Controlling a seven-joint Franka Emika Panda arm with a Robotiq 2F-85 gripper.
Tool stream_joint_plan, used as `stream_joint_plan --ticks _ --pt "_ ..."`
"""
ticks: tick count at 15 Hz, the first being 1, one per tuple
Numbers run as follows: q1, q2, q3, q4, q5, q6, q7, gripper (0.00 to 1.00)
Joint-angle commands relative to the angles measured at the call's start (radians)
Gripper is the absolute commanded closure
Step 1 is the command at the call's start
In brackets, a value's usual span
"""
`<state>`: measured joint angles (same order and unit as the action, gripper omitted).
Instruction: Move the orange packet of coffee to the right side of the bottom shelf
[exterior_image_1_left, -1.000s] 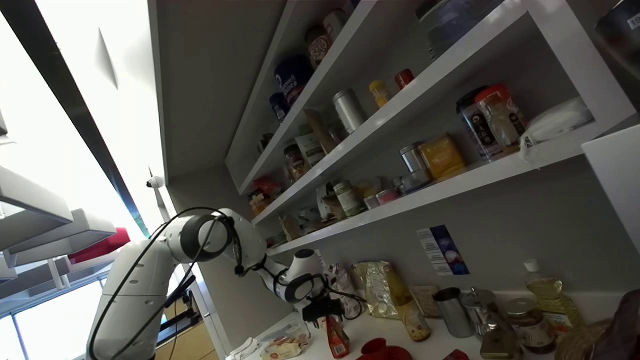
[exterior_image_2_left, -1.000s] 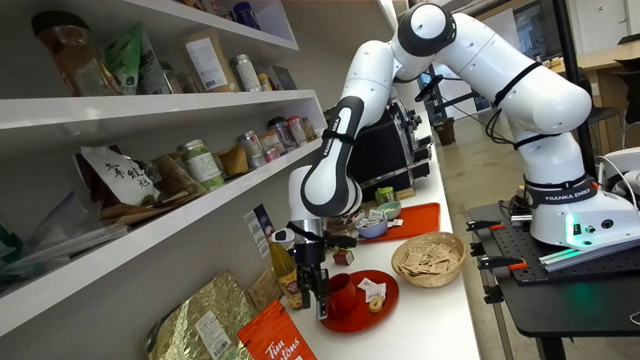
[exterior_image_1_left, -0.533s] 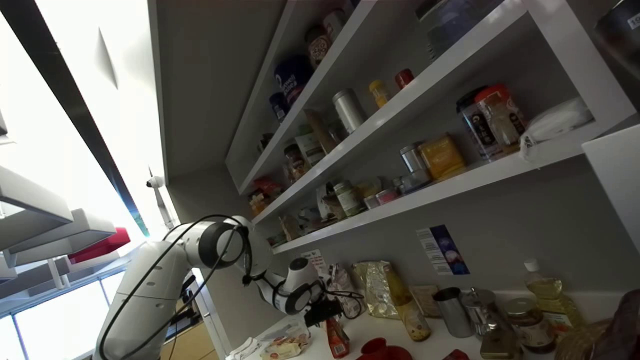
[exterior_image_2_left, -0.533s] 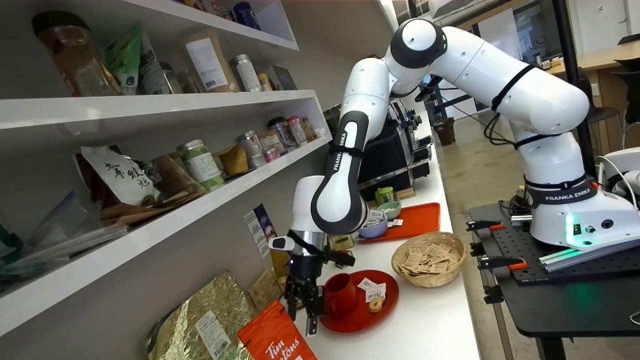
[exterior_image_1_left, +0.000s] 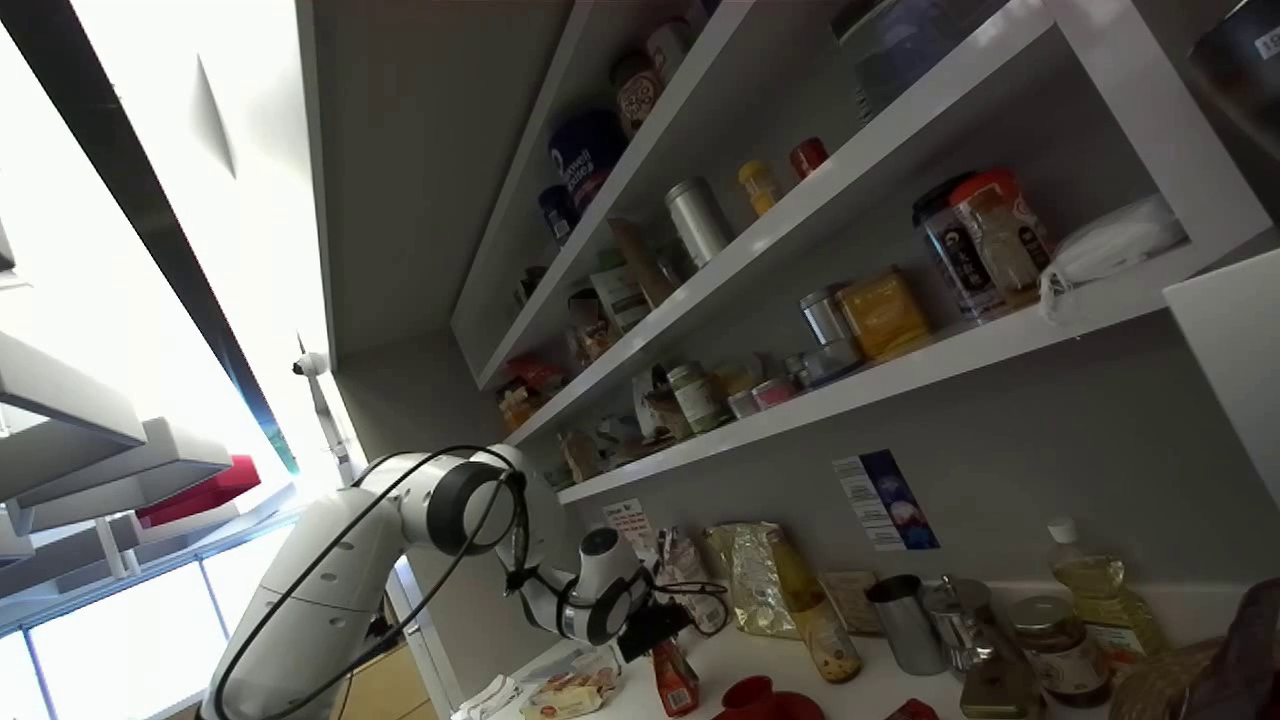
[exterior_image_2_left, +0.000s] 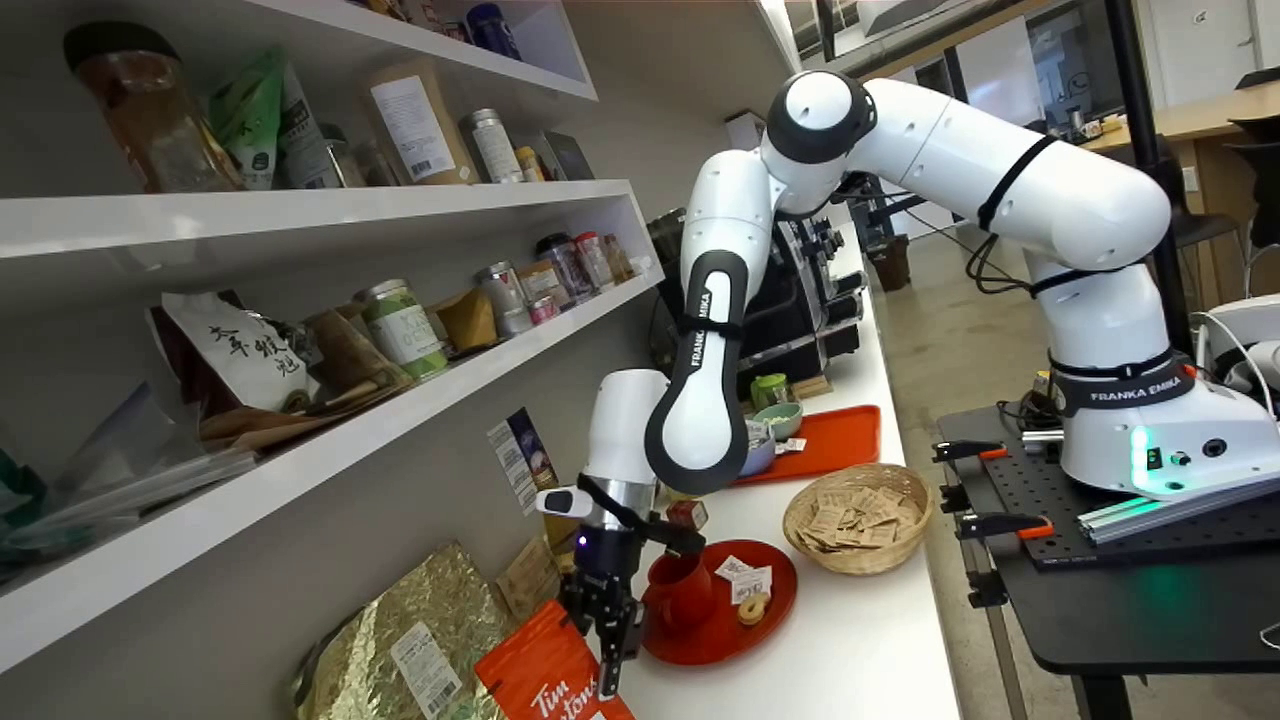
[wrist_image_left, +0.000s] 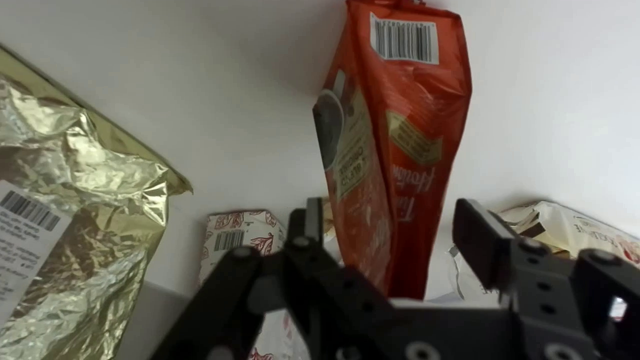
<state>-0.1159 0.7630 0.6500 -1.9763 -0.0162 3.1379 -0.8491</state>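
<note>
The orange packet of coffee stands on the white counter in both exterior views (exterior_image_1_left: 675, 685) (exterior_image_2_left: 550, 665) and runs down the middle of the wrist view (wrist_image_left: 405, 115). My gripper (wrist_image_left: 390, 215) is open, with one finger on each side of the packet's upper part. In the wrist view there are gaps between the packet and both fingers. In an exterior view the gripper (exterior_image_2_left: 592, 645) partly covers the packet's right side; its dark body (exterior_image_1_left: 652, 630) is just above the packet in an exterior view. The bottom shelf (exterior_image_1_left: 860, 392) (exterior_image_2_left: 330, 460) is above the counter, lined with jars and bags.
A gold foil bag (exterior_image_2_left: 400, 650) (wrist_image_left: 100, 200) stands beside the packet. A red plate (exterior_image_2_left: 765, 640) with a red cup (exterior_image_2_left: 682, 590) is close to the gripper. A bottle (exterior_image_1_left: 825, 640) stands near the wall. A white bag (exterior_image_1_left: 1115, 245) lies at one end of the bottom shelf.
My gripper has moved down from beside the red cup to the packet, its open fingers now around the packet's upper part. The packet has not visibly moved.
</note>
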Motion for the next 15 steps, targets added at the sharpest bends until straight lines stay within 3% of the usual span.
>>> stream_joint_plan --ticks 1,6,10,15 --pt "-0.021 0.043 0.021 0.024 -0.091 0.025 0.049 0.63" --pt "-0.029 0.039 0.014 0.011 -0.147 0.023 0.098 0.99" --pt "-0.043 -0.005 0.014 -0.031 -0.168 0.008 0.13 0.98" --pt "-0.184 -0.123 0.141 -0.175 -0.153 0.017 0.181 0.98"
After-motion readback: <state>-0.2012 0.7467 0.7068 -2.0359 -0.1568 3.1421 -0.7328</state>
